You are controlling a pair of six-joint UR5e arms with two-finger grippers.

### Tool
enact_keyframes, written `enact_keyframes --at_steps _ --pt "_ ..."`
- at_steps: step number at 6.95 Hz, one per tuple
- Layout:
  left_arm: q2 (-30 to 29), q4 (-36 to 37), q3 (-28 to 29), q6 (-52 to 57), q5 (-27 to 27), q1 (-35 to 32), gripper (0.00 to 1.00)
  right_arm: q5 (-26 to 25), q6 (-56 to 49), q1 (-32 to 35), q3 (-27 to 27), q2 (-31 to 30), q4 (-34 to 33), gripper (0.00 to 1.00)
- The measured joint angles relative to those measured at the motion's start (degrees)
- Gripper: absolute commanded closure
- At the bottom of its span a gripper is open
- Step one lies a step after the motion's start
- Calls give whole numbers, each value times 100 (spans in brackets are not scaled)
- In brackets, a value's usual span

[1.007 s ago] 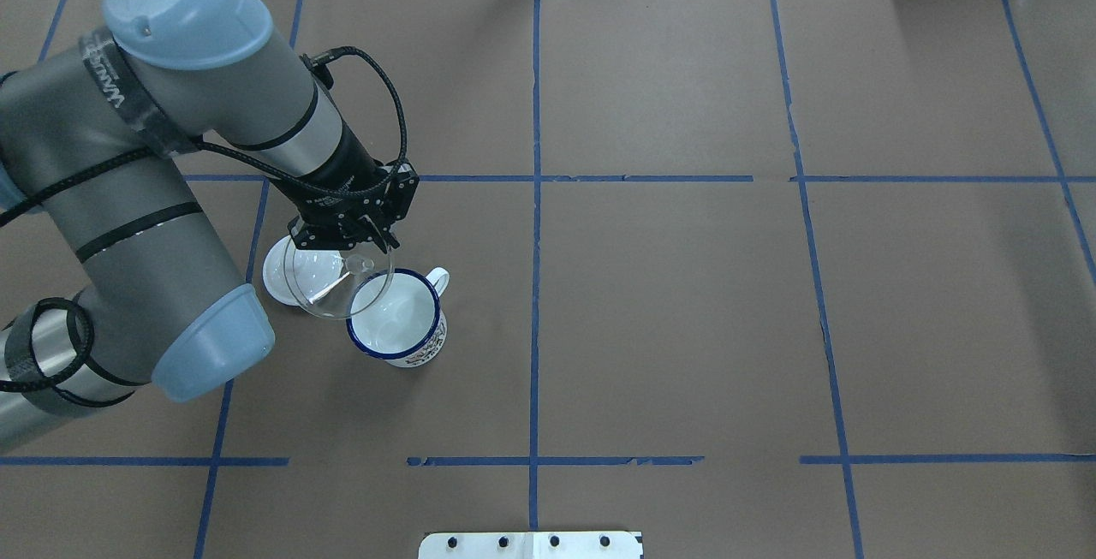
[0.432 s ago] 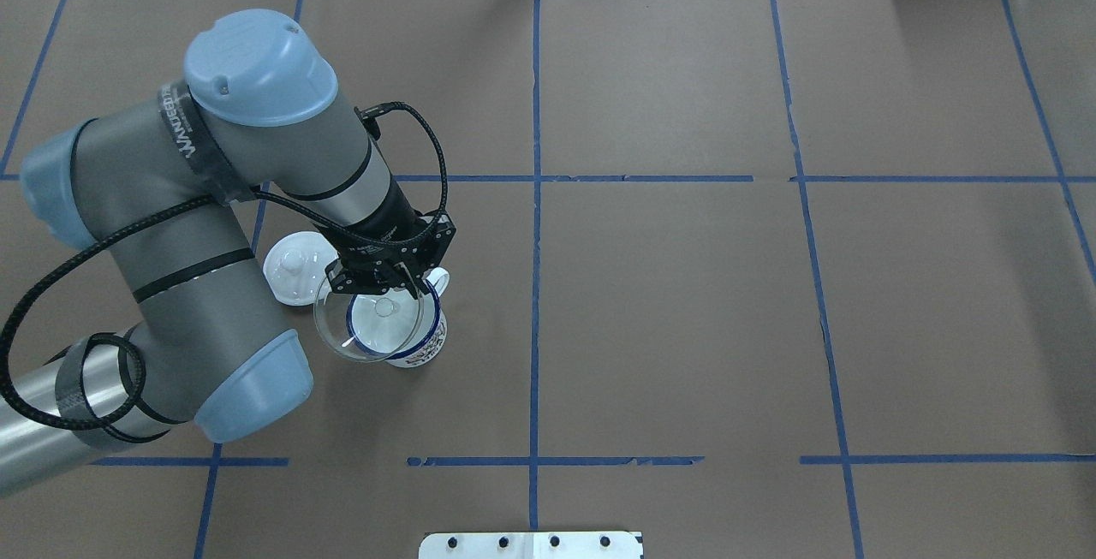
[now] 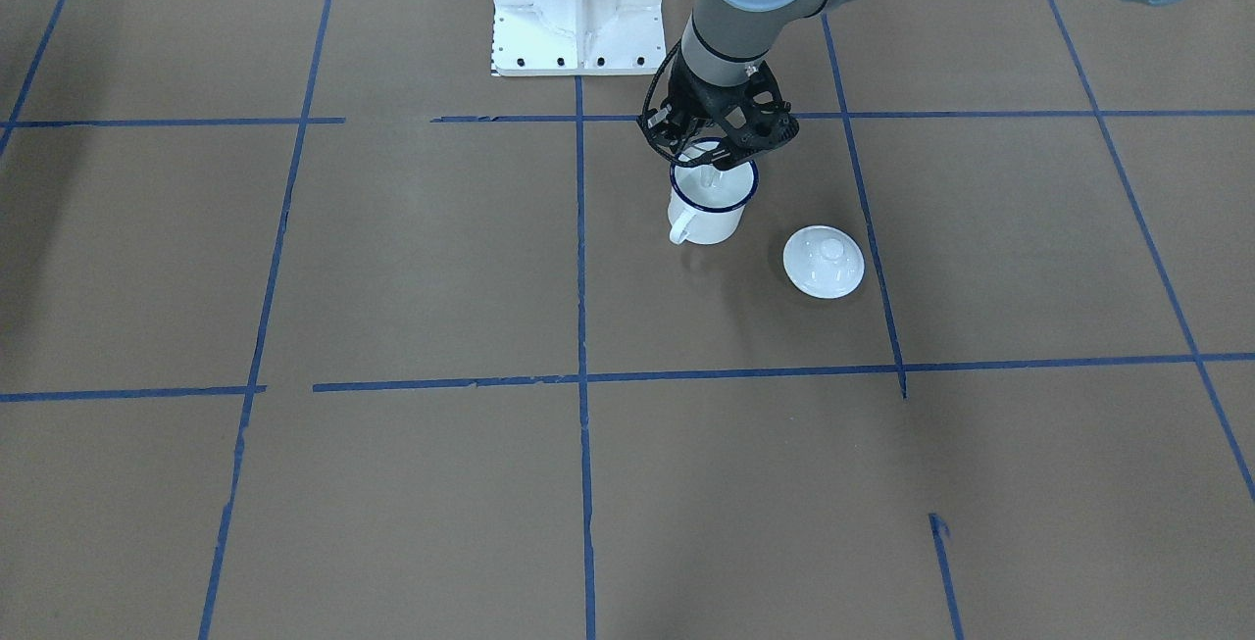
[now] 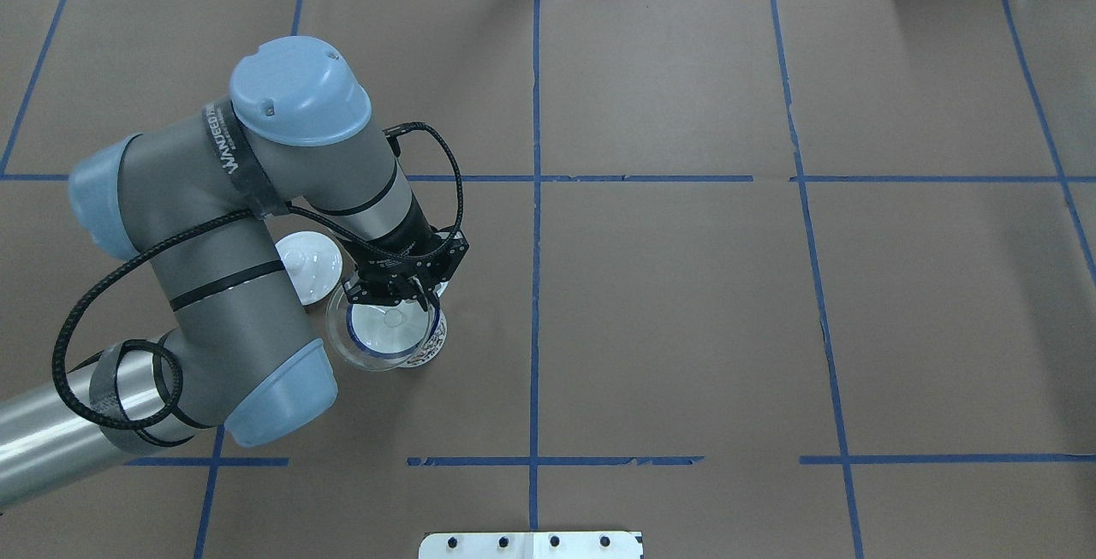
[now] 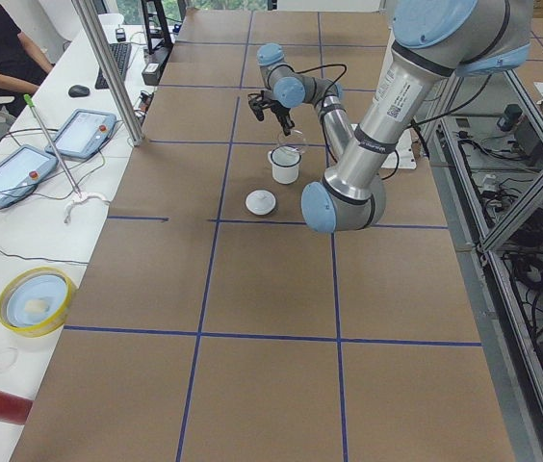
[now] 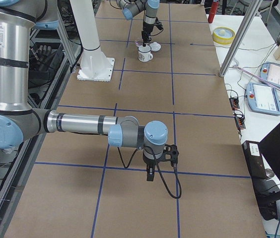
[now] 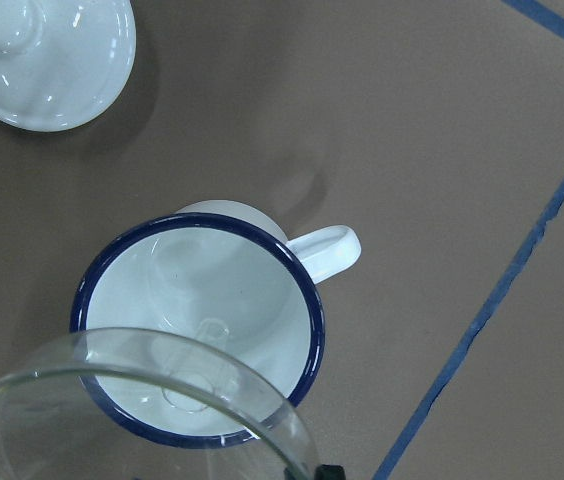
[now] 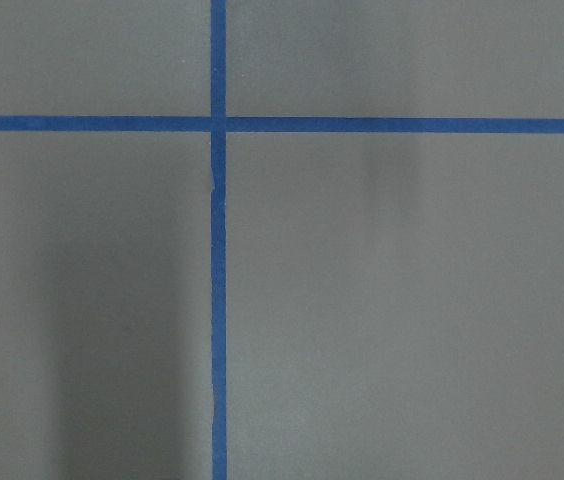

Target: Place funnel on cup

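Observation:
The cup [image 4: 432, 345] is a white enamel mug with a dark blue rim, standing upright on the brown table; it also shows in the front view [image 3: 708, 214] and the left wrist view [image 7: 232, 270]. My left gripper [image 4: 415, 295] is shut on the rim of the clear funnel [image 4: 351, 345] and holds it over the mug's mouth. In the left wrist view the funnel [image 7: 217, 362] overlaps the mug's opening, spout down. I cannot tell whether it touches the mug. My right gripper [image 6: 151, 174] hangs over bare table far from the cup; it is open.
A round white domed lid with a knob [image 4: 306, 266] lies just left of the mug in the top view; it also shows in the front view [image 3: 824, 263] and the left wrist view [image 7: 47, 50]. Blue tape lines cross the table. A white base plate [image 3: 574, 3] stands behind the mug.
My left arm has carried the funnel to the right, from over the lid to over the mug's mouth. The lid is now uncovered. The mug has not moved.

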Motion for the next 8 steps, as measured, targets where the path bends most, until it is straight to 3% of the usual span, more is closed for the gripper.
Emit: enact_keyframes --at_steps 5,8 --pt "-6 -14 -181 275 403 -100 0 0 0 0 -2 0 0 0" --pt "179 -204 -488 2207 694 -1088 0 0 0 0 -4 0 0 0"
